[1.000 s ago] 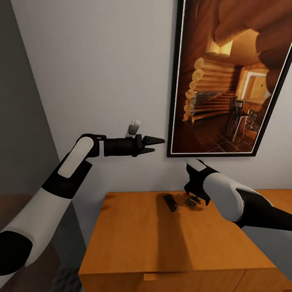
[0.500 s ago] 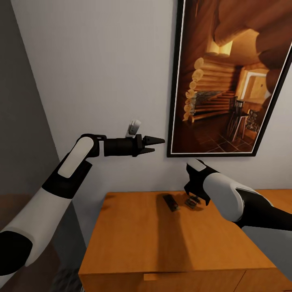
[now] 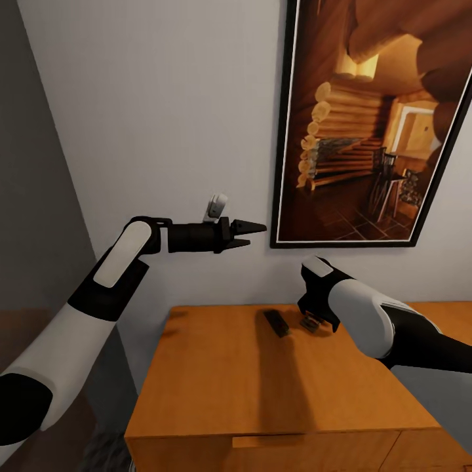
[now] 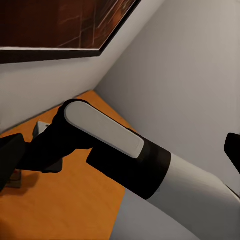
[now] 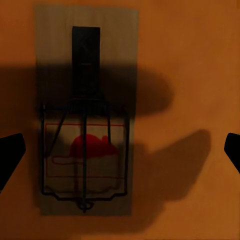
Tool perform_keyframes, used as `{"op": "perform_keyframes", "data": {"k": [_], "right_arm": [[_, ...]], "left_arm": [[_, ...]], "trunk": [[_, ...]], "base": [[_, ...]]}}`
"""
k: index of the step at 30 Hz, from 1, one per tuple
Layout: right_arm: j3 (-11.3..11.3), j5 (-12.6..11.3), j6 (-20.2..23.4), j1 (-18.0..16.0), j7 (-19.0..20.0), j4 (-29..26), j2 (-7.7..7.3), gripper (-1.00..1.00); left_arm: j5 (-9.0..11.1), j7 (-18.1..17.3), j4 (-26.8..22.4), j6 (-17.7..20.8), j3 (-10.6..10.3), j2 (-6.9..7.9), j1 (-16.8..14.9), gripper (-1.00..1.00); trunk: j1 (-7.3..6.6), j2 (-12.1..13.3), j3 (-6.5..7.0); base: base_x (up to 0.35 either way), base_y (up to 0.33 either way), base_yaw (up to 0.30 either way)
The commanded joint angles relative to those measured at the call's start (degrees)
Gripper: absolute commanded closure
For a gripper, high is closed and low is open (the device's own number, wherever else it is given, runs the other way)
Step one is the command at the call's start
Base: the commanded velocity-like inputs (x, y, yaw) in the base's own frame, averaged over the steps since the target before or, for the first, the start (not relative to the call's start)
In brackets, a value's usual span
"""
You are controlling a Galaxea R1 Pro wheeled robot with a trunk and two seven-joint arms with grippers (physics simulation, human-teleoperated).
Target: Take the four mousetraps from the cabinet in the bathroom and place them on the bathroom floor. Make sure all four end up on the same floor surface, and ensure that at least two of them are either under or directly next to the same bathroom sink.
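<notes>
Soft, even light falls on the pale wall [image 3: 164,118] in the head view, with no glare. The cabinet top [image 3: 216,387] carries a broad, soft-edged shadow beneath the right arm [image 3: 367,321]. The right wrist view is dim, with dark shadows across the mousetrap [image 5: 85,115]. Renders look slightly soft and blocky throughout.

Two mousetraps lie flat near the back of the orange-brown cabinet [image 3: 262,387] top. One mousetrap [image 3: 276,323] looks dark, angled, left of the other. Second mousetrap [image 5: 85,112], partly hidden in the head view: tan board, dark wire frame, black bar, red mouse print.
</notes>
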Motion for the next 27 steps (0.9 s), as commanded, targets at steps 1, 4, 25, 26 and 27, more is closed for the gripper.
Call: {"op": "perform_keyframes", "data": {"k": [1, 4, 25, 26, 27], "right_arm": [[-0.44, 0.36, 0.55, -0.02, -0.27, -0.12, 0.02, -1.00], [-0.44, 0.36, 0.54, -0.02, -0.27, -0.12, 0.02, -1.00], [-0.47, 0.36, 0.55, -0.02, -0.27, -0.12, 0.02, -1.00], [-0.46, 0.36, 0.55, -0.02, -0.27, -0.12, 0.02, -1.00], [-0.48, 0.36, 0.55, -0.02, -0.27, -0.12, 0.02, -1.00]], "left_arm": [[0.39, 0.27, -0.03, 0.05, -0.07, 0.04, -0.06, -1.00], [0.41, 0.27, -0.03, 0.05, -0.07, 0.04, -0.06, -1.00], [0.41, 0.27, -0.03, 0.05, -0.07, 0.07, -0.06, -1.00], [0.41, 0.27, -0.03, 0.05, -0.07, 0.08, -0.06, -1.00], [0.40, 0.27, -0.03, 0.05, -0.07, 0.07, -0.06, -1.00]], "trunk": [[0.23, -0.46, -0.25], [0.23, -0.46, -0.25], [0.23, -0.46, -0.25], [0.23, -0.46, -0.25], [0.23, -0.46, -0.25]], "base": [[0.000, 0.000, 0.000], [0.000, 0.000, 0.000], [0.000, 0.000, 0.000], [0.000, 0.000, 0.000], [0.000, 0.000, 0.000]]}}
